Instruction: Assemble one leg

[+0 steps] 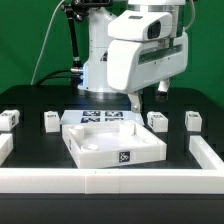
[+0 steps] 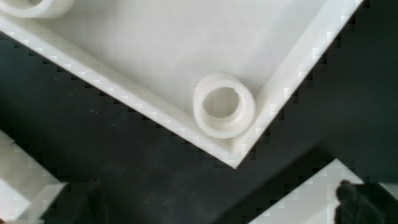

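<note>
Four small white legs with tags stand in a row behind the panel: two at the exterior view's left [image 1: 10, 119] [image 1: 50, 121] and two at its right [image 1: 156, 121] [image 1: 193, 120]. The large white rimmed panel [image 1: 112, 143] lies in the middle. My gripper [image 1: 134, 102] hangs just above the panel's far right corner, apart from every leg. In the wrist view the gripper [image 2: 210, 212] is open and empty, its dark fingertips [image 2: 365, 200] at the frame's edges, over the panel's corner hole [image 2: 222, 102]. A leg shows in the wrist view.
The marker board [image 1: 98, 117] lies behind the panel under the arm. White rails border the work area at the exterior view's left [image 1: 5, 148], right [image 1: 208, 155] and front [image 1: 110, 181]. A second corner hole [image 2: 36, 5] shows in the wrist view.
</note>
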Motion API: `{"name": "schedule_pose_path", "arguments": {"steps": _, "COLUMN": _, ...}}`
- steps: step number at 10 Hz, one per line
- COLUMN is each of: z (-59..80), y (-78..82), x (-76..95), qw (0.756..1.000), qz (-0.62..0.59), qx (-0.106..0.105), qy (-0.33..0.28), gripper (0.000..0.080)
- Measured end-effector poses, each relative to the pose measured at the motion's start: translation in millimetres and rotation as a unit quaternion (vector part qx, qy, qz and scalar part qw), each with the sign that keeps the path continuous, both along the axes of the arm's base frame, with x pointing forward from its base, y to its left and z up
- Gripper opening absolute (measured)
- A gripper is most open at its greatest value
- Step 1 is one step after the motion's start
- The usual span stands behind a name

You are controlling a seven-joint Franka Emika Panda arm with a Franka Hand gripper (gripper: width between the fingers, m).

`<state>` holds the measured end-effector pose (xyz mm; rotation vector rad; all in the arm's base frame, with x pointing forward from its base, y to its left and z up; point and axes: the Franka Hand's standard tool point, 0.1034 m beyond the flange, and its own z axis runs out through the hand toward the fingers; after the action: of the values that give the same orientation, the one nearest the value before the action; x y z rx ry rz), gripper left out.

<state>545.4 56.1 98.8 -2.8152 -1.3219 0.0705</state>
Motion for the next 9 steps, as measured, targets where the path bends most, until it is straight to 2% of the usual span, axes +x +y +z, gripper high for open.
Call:
{"name": "schedule_pose_path", "arguments": {"steps": 1, "z": -1.6, "y": -0.6, "x": -1.1, "qw": 1.0, "qz": 0.011, "qx": 0.001, "qy": -0.001, "gripper": 0.065}}
{"name": "schedule_pose_path", "arguments": {"steps": 3, "z": -12.0, "y": -3.2, "x": -13.5, "qw": 0.998, "qz": 0.066, "qx": 0.003, "qy": -0.002, "gripper": 0.065}}
{"name": "schedule_pose_path", "arguments": {"steps": 6, "z": -24.6, "y": -11.2, "x": -31.8, "qw": 0.98, "qz": 0.197, "qx": 0.0, "qy": 0.011, "gripper": 0.065}}
{"name": "schedule_pose_path", "arguments": {"steps": 7, "z": -27.8, "y": -15.2, "x": -36.6, "qw": 0.979, "qz": 0.202, "qx": -0.001, "qy": 0.014, "gripper": 0.065}}
{"name": "schedule_pose_path", "arguments": {"steps": 9, "z": -27.5, "y": -14.5, "x": -35.4, "qw": 0.98, "qz": 0.201, "qx": -0.001, "qy": 0.013, "gripper": 0.065}}
